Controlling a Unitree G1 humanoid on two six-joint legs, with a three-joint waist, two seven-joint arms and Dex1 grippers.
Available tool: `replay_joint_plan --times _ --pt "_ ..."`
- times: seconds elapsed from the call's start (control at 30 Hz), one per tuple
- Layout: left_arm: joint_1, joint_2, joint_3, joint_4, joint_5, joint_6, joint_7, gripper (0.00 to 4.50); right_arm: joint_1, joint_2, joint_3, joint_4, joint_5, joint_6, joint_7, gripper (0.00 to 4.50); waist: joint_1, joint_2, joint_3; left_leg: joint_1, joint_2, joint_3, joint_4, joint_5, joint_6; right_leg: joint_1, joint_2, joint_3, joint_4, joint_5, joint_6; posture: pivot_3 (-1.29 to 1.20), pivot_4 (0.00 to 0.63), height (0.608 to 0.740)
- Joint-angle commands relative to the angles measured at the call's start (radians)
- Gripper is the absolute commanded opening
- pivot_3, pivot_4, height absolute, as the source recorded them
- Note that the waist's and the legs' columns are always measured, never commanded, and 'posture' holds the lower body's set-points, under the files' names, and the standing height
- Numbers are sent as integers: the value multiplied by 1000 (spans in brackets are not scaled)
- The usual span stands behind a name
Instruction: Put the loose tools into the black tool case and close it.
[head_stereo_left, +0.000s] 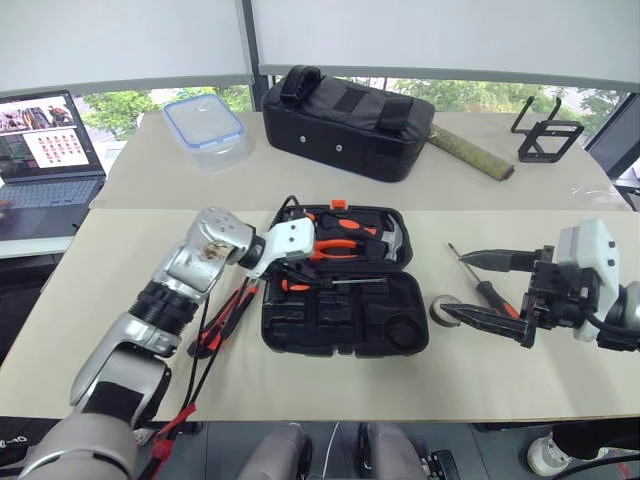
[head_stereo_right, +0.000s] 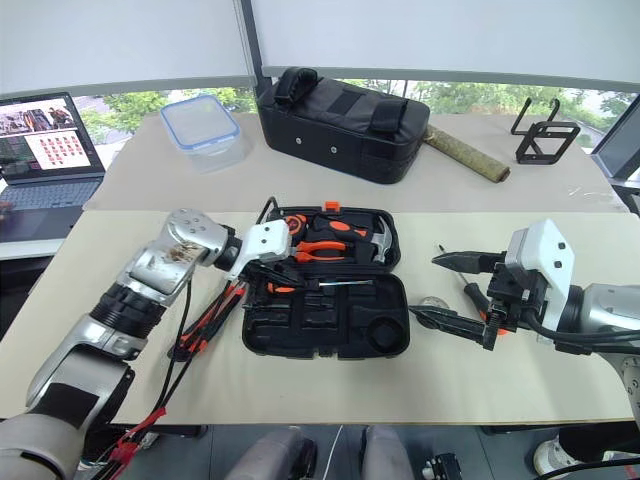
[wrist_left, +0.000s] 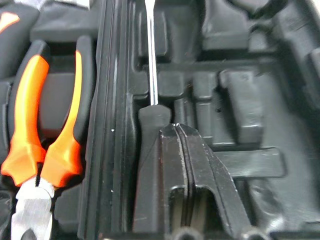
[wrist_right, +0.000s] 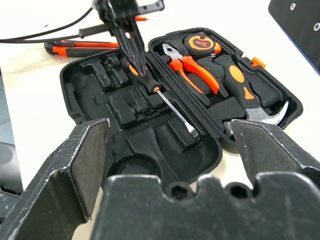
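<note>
The black tool case (head_stereo_left: 345, 335) lies open at the table's middle. One screwdriver (wrist_right: 172, 107) rests in its near half along the hinge. My left gripper (wrist_right: 136, 67) hovers over that screwdriver's handle (wrist_left: 150, 125), shut, with nothing between its fingers (wrist_left: 192, 150). Left of the case lie an orange-and-black utility knife (wrist_right: 75, 48) and a dark slim tool (wrist_right: 102, 31). To the right of the case my right gripper (head_stereo_left: 452, 285) stands open above the table. Beneath it lie another screwdriver (head_stereo_left: 488, 293) and a small tape roll (head_stereo_left: 441, 305), partly hidden by the lower finger.
The case's far half holds orange-handled pliers (head_stereo_left: 335, 245), a hammer (head_stereo_left: 392, 238) and a tape measure (wrist_right: 200, 44). At the back stand a black fabric bag (head_stereo_left: 345, 120), a clear lidded box (head_stereo_left: 205, 128), a laptop (head_stereo_left: 45, 150), a mossy stick (head_stereo_left: 470, 152) and a black frame (head_stereo_left: 545, 135). Red and black cables (head_stereo_left: 200, 370) trail left of the case.
</note>
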Motion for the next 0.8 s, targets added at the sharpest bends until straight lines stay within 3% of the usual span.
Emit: replay_joint_plan --times 0.03,0.2,0.37,0.5,0.6,0.8 --pt "-19 -11 -41 49 81 -98 31 21 3 2 -28 -23 18 7 -14 4500 0 0 0 0 0 0 0 0 0 0 0 0 0 0 0 0 150 714" --pt "4 -15 -52 96 128 -166 54 21 27 11 -32 -21 2 -1 -25 4500 2 0 -1 0 0 0 1 0 0 1 0 1 0 0 0 0 150 714" --pt "35 -5 12 22 62 -76 28 21 68 20 -64 -19 0 4 -47 4500 1 0 -1 0 0 0 1 0 0 1 0 1 1 0 0 0 150 714" --pt "19 -2 156 -29 -68 64 40 21 137 33 -110 27 -64 1 -95 4500 0 0 -1 0 0 0 1 0 0 0 1 1 2 0 0 0 150 714" --pt "19 61 289 -117 -262 242 -63 671 171 72 -110 91 -120 28 -191 4500 -2 -1 -1 0 0 0 1 0 0 -1 1 0 2 0 0 0 150 714" --pt "82 167 373 -281 -453 427 -138 2873 153 127 -48 215 -200 16 -261 4500 -14 1 -2 0 0 0 1 0 0 -1 1 0 2 0 0 0 150 714"
